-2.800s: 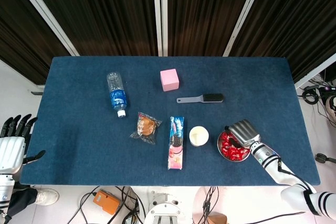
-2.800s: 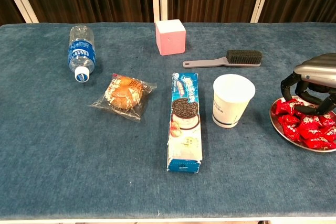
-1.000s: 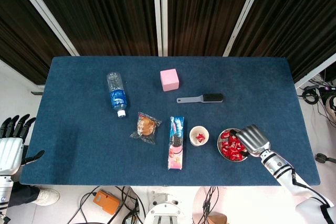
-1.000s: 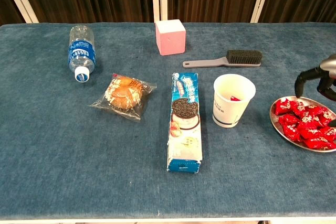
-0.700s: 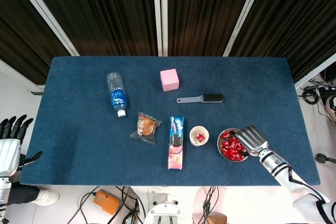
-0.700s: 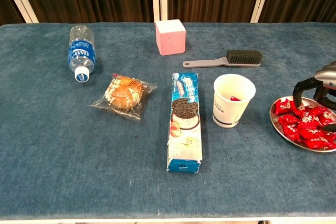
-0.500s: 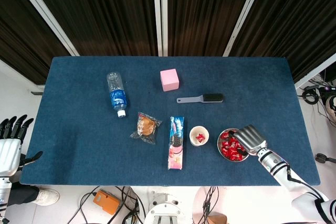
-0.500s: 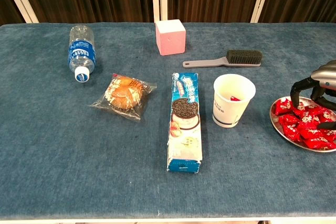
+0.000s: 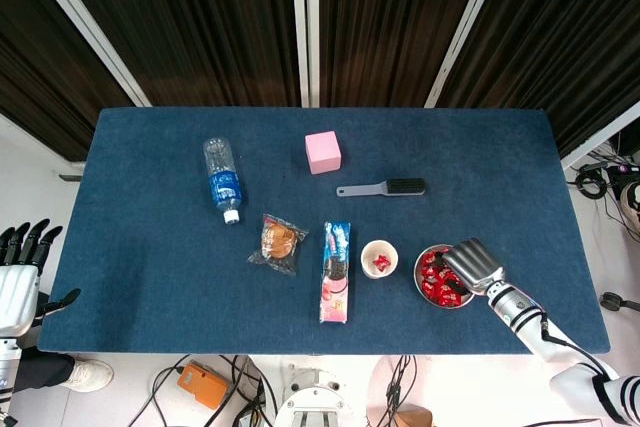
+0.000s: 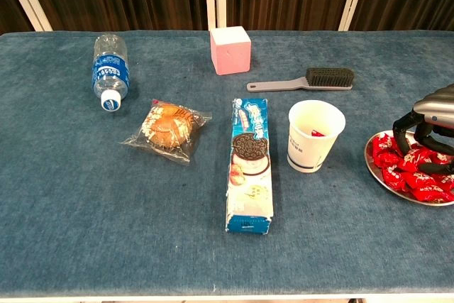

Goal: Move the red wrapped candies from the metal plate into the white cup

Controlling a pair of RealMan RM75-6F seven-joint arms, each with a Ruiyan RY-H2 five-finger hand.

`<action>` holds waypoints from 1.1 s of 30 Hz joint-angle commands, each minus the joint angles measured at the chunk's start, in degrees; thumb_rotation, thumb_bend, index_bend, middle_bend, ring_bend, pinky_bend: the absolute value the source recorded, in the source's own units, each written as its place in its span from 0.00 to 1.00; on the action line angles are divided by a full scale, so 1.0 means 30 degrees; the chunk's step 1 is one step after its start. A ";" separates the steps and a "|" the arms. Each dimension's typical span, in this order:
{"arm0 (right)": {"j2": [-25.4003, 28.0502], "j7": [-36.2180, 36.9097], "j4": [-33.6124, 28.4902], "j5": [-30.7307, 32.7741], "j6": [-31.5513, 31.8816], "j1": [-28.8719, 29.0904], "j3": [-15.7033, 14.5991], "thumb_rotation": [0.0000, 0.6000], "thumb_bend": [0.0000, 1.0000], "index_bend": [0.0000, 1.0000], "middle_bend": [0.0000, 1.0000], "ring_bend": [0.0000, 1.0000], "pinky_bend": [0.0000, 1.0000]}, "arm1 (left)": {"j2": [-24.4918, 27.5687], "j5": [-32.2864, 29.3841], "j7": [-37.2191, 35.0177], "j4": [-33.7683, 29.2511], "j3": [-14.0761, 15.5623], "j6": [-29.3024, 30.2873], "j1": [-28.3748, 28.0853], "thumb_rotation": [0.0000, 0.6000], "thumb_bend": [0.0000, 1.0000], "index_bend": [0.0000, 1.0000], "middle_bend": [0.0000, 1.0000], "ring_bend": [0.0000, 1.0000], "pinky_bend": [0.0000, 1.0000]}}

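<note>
Head view: the right hand sits over the metal plate at the near right of the table, its back covering only the plate's upper right edge, so most of the red wrapped candies and some of its dark fingers can be seen from above. The white cup stands just left of the plate, apart from it, with one red candy visible inside. The left hand hangs off the table's left edge, fingers spread and holding nothing. A cookie package lies just left of the cup; a brush, a pink cube, a water bottle and a wrapped pastry lie farther off.

Chest view: the right hand has its dark fingers curled down onto the candies, the tips touching or pressing into the wrappers on the plate. Whether a candy is actually pinched, I cannot tell; the fingertips are buried among them. The cup stands upright, with a bit of red showing in it.

Risks: the heaped wrappers look slippery, so the fingers may close on nothing, or drag several out over the shallow rim. Pressing on the plate's edge could tip or slide it. The cup looks light, and a knock on the way over would topple it.
</note>
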 commanded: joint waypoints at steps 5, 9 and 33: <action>0.0115 0.0177 0.0066 0.0157 0.0120 -0.0006 0.0157 1.00 0.61 0.65 0.85 0.99 1.00 | -0.0056 -0.0008 -0.0031 0.0064 0.0005 0.0003 0.0025 1.00 0.02 0.12 0.04 0.00 0.00; 0.1101 0.0752 -0.1210 -0.0361 0.1565 -0.0211 0.0720 1.00 0.61 0.66 0.85 0.99 1.00 | 0.0006 -0.0010 -0.0057 0.0061 -0.0043 0.0041 0.0023 1.00 0.02 0.12 0.04 0.00 0.00; -0.0951 -0.0321 -0.3086 0.0158 0.0169 0.2689 0.2683 1.00 0.53 0.47 0.85 0.99 1.00 | 0.0041 0.0000 -0.0035 0.0099 -0.0157 -0.0031 -0.0093 1.00 0.02 0.12 0.04 0.00 0.00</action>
